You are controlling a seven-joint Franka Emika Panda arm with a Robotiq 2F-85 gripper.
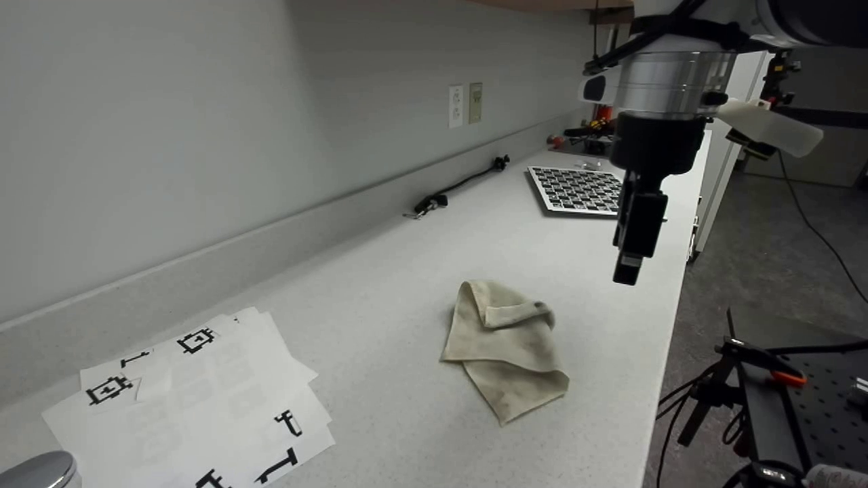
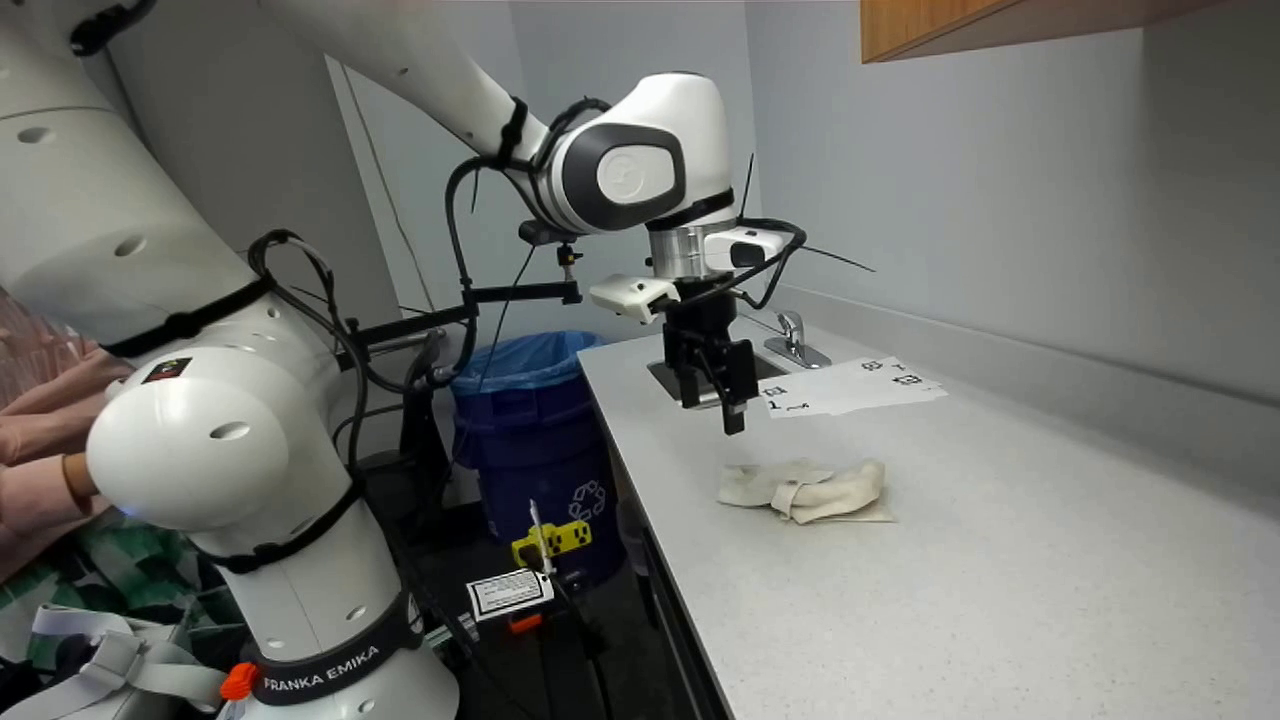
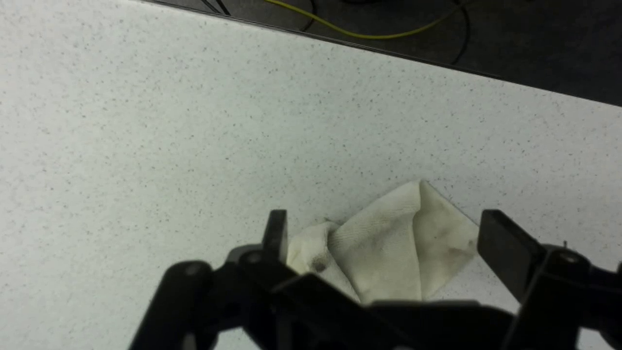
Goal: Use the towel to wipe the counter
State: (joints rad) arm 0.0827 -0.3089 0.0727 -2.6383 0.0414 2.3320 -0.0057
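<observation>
Tool (image 2: pixel 712 408) hung spread wide above the worktop (image 1: pixel 380 325); towel (image 1: pixel 505 349) lay below it, ungripped.

I saw the tool pointing down, its two fingers (image 3: pixel 510 253) set far apart, not holding anything. Towel was wrinkled and partly folded over itself, resting on the worktop, lower than the tool and apart from it; in the wrist view it showed between the fingers, dark spot near one end. In an exterior view, printed white sheets (image 2: pixel 840 388) lay beyond the tool, faucet (image 2: pixel 795 345) behind it too, and a blue bin (image 2: pixel 530 430) showed off the worktop's edge, left of the tool. In an exterior view, a black-and-white checkered panel (image 1: pixel 576 190) sat on the worktop behind the tool, which hid part of it.
</observation>
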